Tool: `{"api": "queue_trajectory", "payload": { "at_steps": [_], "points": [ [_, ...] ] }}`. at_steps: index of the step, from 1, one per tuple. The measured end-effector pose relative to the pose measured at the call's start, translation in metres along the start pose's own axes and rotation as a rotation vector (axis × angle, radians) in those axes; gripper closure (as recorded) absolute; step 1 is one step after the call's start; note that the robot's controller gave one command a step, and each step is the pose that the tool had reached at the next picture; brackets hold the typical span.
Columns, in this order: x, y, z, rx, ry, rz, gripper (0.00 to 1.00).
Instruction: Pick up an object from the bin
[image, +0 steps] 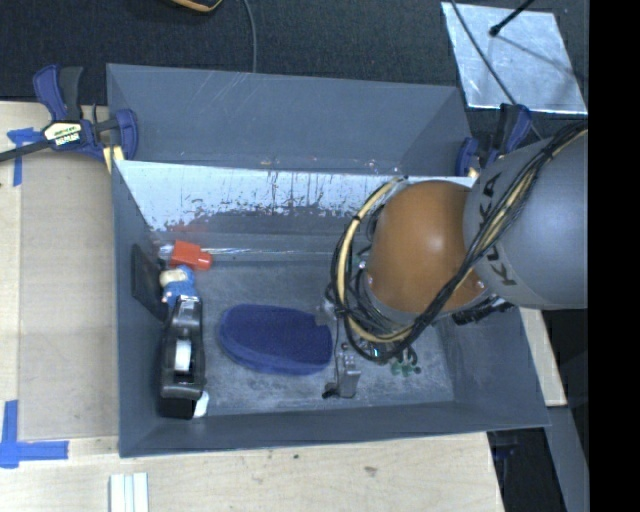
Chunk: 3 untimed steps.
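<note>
Gripper: the gripper (343, 383) is low in the grey bin (300, 110). It is close to the front wall, a bit right of the middle.
Gripper's grip: I cannot tell if it is spread wide or pressed together. The cables and the cover get in the way.
Nearest thing: a dark blue pad (272, 338) lies flat on the bin floor. It is soft-looking and shaped like an egg lying on its side.
Pad and gripper: the pad is just to the left of the gripper. Its right end is right beside the gripper. I cannot tell if the two touch.
Green bit: a small green bit (405, 368) lies on the floor just to the right of the gripper, under the cables.
Arm: the big grey arm (545, 230) comes in from the right and dips down into the bin.
Wrist: a round orange cover (425, 250) sits on the wrist. Black and yellow cables (350, 262) loop around its left side and hang down toward the gripper.
Left side of the bin: a black tape holder (182, 362) with a white roll sits in the front left corner. Behind it are a small blue and white thing (181, 288), an orange piece (190, 256) and a black piece (146, 280) by the left wall.
Far things: all four of these are well apart from the gripper, with the pad between.
</note>
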<state>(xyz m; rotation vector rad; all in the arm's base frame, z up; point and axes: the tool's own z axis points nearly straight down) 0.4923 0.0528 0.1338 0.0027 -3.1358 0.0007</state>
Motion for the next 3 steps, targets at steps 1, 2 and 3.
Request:
{"api": "queue_trajectory", "payload": {
  "at_steps": [1,2,3],
  "points": [
    [-0.065,0.023,0.066,-0.001,-0.005,0.021,0.00],
    [-0.066,0.022,0.059,-0.002,-0.014,0.025,1.00],
    [-0.030,0.029,-0.096,-0.002,-0.016,-0.021,1.00]
  ]
}}
